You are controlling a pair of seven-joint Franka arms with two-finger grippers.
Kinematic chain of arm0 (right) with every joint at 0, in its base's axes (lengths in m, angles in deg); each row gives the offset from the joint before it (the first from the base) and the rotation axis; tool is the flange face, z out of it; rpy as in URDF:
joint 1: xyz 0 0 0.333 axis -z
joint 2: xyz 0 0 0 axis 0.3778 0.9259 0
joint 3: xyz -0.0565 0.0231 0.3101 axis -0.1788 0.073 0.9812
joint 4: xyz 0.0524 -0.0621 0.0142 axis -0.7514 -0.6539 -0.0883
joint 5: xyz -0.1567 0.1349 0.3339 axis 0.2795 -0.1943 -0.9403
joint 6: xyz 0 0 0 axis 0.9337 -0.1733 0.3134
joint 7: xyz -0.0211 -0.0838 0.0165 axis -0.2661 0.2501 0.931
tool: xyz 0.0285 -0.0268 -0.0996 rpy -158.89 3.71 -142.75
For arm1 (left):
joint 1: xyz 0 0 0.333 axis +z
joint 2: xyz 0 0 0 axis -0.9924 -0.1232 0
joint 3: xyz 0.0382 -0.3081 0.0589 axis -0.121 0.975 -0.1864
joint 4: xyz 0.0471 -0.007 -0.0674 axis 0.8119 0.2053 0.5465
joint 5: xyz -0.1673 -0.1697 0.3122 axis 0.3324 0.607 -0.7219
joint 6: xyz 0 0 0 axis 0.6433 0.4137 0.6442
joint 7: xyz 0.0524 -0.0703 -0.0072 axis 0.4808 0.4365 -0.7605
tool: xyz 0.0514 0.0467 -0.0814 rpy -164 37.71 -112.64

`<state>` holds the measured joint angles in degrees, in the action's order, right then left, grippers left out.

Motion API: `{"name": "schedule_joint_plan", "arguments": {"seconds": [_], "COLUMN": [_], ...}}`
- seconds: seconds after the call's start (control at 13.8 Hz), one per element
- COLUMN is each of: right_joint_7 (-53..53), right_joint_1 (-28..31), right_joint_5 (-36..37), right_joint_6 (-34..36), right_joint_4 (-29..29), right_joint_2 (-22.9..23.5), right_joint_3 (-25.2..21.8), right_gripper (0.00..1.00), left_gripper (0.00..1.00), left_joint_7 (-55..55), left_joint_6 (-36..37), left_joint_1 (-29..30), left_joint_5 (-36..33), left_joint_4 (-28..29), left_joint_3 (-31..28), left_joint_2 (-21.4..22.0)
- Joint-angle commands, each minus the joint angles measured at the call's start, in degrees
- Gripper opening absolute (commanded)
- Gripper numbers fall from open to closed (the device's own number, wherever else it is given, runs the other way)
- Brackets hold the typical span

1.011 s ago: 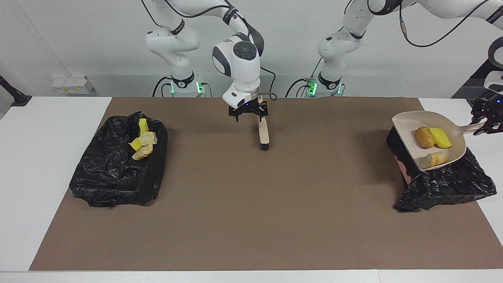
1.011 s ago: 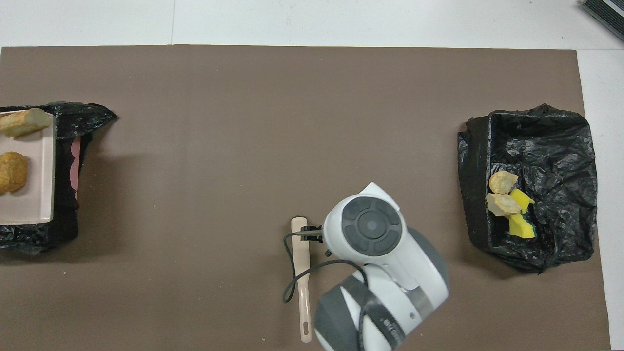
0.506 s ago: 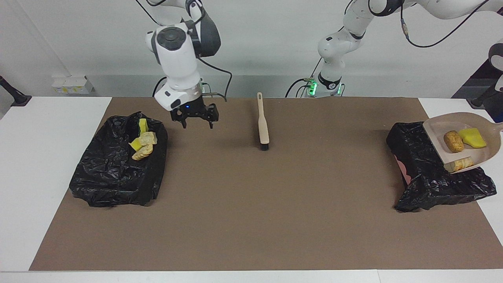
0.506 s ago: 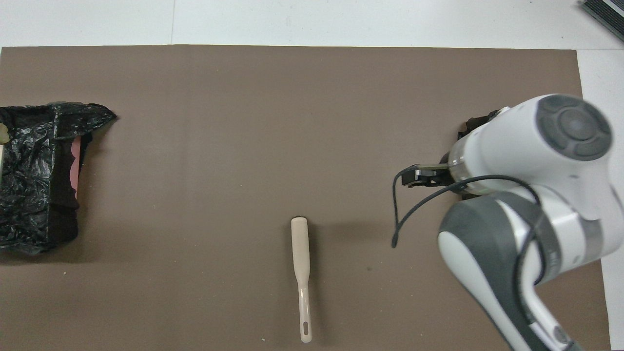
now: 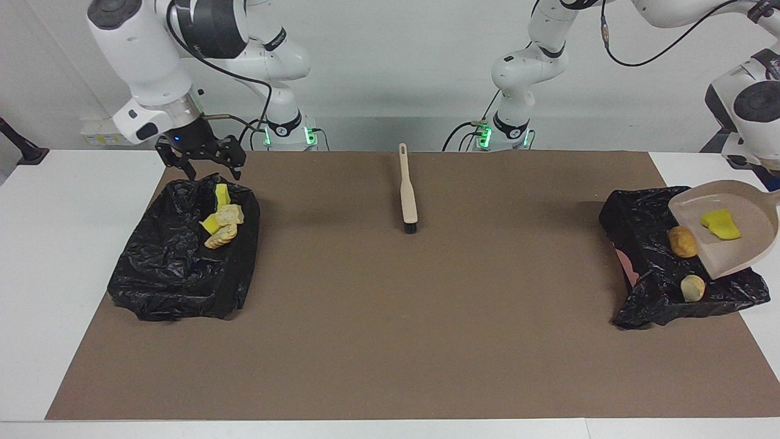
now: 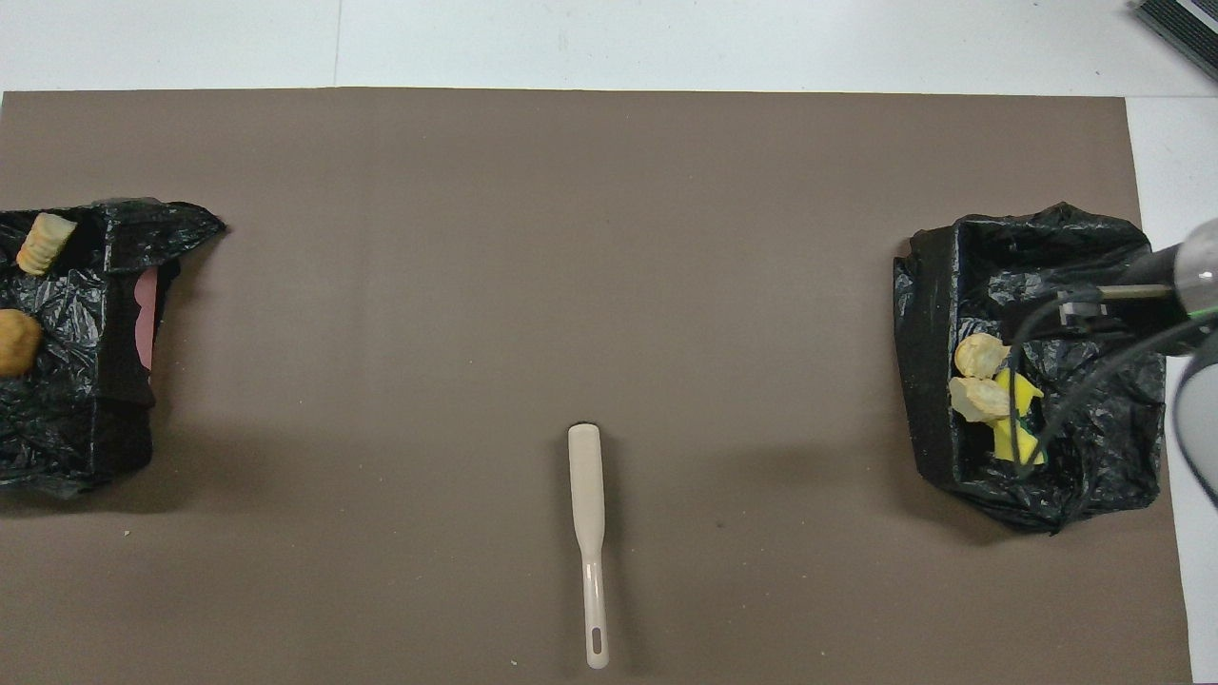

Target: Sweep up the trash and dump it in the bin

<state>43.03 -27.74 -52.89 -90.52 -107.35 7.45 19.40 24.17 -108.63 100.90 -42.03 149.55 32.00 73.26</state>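
Observation:
The beige dustpan [image 5: 740,241] hangs tilted over the black-bagged bin [image 5: 646,244] at the left arm's end of the table. Its handle runs out of view toward the left gripper, which is hidden. On the pan lies a yellow sponge piece of trash [image 5: 720,224]. A brown roll [image 5: 683,241] sits at the pan's lip on the bag, and a paler roll [image 5: 693,288] lies lower in the bin. The overhead view shows both rolls [image 6: 43,243] [image 6: 17,342] in that bin [image 6: 86,381]. My right gripper [image 5: 212,174] is open over the second bin [image 5: 177,268].
The second bin [image 6: 1075,285], at the right arm's end, holds several trash pieces [image 5: 220,222] [image 6: 990,390]. A beige brush [image 5: 407,192] [image 6: 588,504] lies on the brown mat [image 5: 390,335] midway between the bins, near the robots. White table borders the mat.
The right gripper left the brush on the mat and swung over the bin at its own end. The left arm tilted the dustpan further, and two rolls slid off into the bin.

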Motion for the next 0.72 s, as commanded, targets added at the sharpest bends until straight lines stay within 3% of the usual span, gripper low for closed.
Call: {"name": "schedule_joint_plan", "arguments": {"seconds": [0.0, 0.14, 0.36, 0.65], "right_joint_7": [2.64, 2.28, 2.02, 2.11], "right_joint_1": [0.0, 0.61, 1.49, 1.49], "right_joint_5": [0.9, 1.7, 1.7, 0.82], "right_joint_6": [2.7, 6.65, 7.81, 7.11], "right_joint_4": [0.26, 3.51, 3.18, 3.26], "right_joint_2": [-2.56, -2.56, -3.35, -3.35], "right_joint_3": [-0.45, 0.51, 2.09, 2.1], "right_gripper": [1.0, 1.0, 1.0, 1.0], "left_gripper": [0.0, 0.0, 0.0, 0.0], "left_joint_7": [-0.64, 1.46, 2.0, 0.6], "left_joint_6": [-0.99, -1.08, -0.38, 3.31], "left_joint_1": [0.22, 0.22, -0.04, -1.97], "left_joint_5": [-3.18, -3.09, -1.34, 8.93], "left_joint_4": [2.07, 1.28, -0.48, -1.18], "left_joint_3": [-0.93, -1.02, -0.67, 0.12], "left_joint_2": [3.27, 4.5, 5.12, 5.12]}}
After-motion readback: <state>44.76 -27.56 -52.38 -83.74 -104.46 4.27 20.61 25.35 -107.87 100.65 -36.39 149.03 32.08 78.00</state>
